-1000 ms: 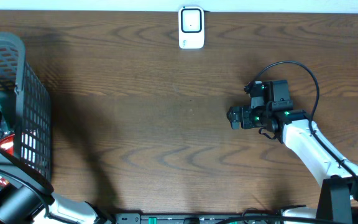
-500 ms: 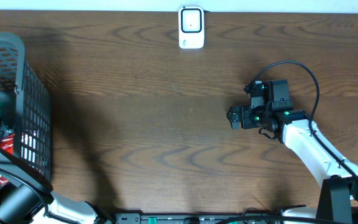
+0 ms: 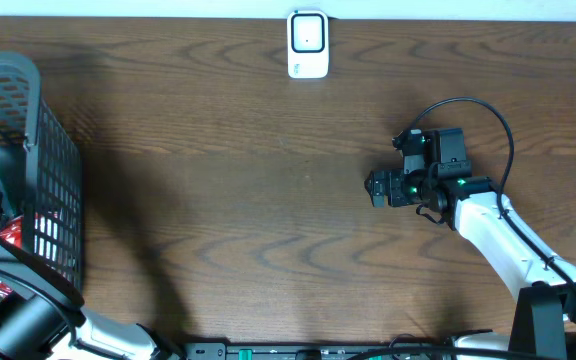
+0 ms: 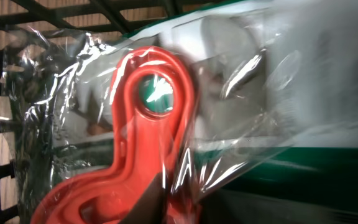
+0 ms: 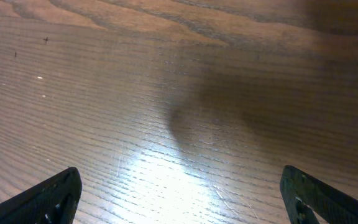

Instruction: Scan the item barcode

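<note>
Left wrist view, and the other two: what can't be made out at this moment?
Left wrist: the red item in clear wrap fills the frame and is cut off by the edges. Glare and crinkles hide any barcode, and the left hand's fingers cannot be told.
Overhead: the mesh wall of the basket and the left edge hide its contents and the left hand.
Overhead: the white device at the far edge is too small to read.

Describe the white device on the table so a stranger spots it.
On the dark wooden table, follow the far edge to about its middle. The white device sits there, a rounded rectangle with a square window. It stands alone, far from the grey mesh basket at the left.
</note>
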Tool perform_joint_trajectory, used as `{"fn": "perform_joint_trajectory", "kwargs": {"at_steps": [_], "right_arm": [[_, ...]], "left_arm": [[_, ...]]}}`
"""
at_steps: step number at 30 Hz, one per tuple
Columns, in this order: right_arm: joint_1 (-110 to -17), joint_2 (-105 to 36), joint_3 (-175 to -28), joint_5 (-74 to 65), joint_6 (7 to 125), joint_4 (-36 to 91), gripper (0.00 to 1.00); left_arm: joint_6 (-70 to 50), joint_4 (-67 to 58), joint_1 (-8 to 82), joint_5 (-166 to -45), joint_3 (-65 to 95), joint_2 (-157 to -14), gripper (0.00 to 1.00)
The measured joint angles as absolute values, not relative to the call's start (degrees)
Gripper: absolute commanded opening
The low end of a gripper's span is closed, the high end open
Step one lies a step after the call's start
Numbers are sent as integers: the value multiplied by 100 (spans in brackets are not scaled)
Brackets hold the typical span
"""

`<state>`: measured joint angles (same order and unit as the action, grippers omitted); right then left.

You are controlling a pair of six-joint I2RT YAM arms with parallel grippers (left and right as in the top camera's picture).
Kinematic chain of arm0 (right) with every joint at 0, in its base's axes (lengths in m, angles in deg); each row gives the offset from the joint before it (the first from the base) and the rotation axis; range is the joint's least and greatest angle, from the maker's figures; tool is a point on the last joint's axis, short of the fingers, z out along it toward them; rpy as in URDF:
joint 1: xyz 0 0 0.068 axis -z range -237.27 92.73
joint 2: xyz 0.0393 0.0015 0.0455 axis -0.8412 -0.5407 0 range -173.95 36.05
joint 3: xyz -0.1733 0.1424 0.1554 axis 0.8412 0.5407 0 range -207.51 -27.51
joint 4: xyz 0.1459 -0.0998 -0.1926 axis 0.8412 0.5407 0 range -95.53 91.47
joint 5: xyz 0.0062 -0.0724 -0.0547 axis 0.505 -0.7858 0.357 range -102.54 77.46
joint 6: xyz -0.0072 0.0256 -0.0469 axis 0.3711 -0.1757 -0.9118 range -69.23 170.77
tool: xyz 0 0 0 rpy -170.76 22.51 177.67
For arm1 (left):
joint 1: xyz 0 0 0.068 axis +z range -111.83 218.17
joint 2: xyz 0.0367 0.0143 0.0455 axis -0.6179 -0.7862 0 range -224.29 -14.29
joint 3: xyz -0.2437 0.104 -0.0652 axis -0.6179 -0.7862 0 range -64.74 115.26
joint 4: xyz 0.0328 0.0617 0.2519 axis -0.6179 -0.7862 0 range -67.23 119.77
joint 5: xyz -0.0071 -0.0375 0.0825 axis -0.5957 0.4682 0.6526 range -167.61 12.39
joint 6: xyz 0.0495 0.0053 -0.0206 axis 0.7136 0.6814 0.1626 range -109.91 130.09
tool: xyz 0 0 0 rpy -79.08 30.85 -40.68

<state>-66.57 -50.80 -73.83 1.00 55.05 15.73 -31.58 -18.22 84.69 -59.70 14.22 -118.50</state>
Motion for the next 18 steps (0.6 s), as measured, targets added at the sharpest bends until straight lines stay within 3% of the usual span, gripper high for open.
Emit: {"fn": "perform_joint_trajectory", "kwargs": {"at_steps": [5,18], "right_arm": [[-6657,-5080,-7383,100,5503,1560,99],[-6657,-5080,-7383,100,5503,1492,99]], "left_arm": [[-3176,-1780,8521,-6031,1409,-11968,8],[-3165,-1798,8456,-6237,1409,-11804,7]]}}
